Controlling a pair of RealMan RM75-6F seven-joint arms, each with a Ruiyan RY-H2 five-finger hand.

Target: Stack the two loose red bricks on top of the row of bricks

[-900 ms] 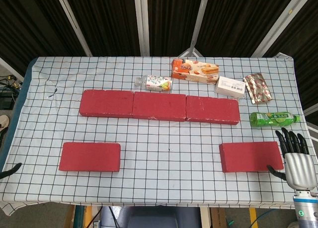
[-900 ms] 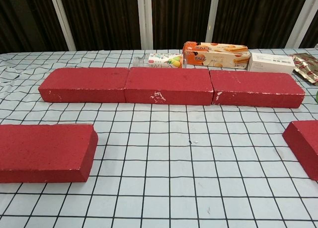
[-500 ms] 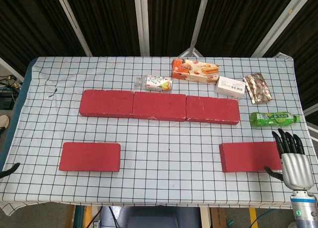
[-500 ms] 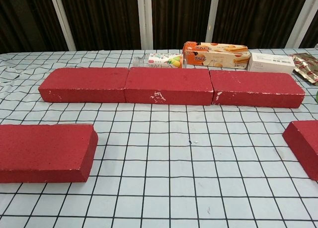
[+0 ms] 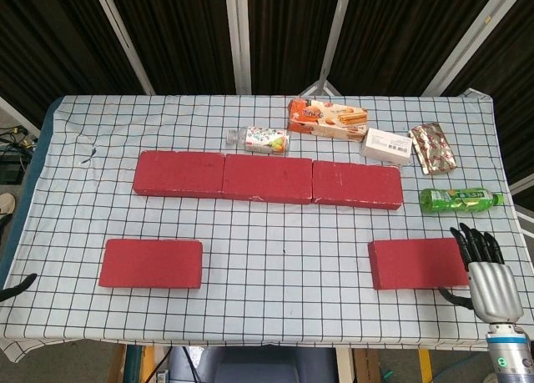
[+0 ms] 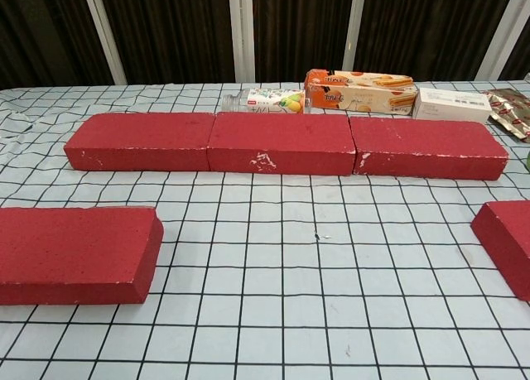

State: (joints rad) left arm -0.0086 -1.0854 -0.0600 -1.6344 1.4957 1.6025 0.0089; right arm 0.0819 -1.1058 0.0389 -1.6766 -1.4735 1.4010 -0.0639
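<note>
Three red bricks form a row [image 5: 267, 178] across the middle of the checked table [image 5: 284, 241], shown in the chest view as the row [image 6: 281, 142]. One loose red brick [image 5: 151, 263] lies at the front left, also visible as the brick [image 6: 74, 253]. The other loose red brick [image 5: 419, 263] lies at the front right, its corner [image 6: 507, 242] cut by the chest view's edge. My right hand [image 5: 484, 273] hovers at that brick's right end, fingers straight and apart, holding nothing. Of my left hand only a dark tip [image 5: 17, 286] shows at the left edge.
Behind the row lie a small bottle [image 5: 260, 138], an orange biscuit box [image 5: 328, 118], a white box [image 5: 386, 146] and a foil packet [image 5: 433, 148]. A green bottle [image 5: 459, 200] lies just beyond my right hand. The table's front edge runs close below both loose bricks.
My right hand has slid left and slightly down, staying open at the right end of the front right brick. Bricks and left hand have not moved.
</note>
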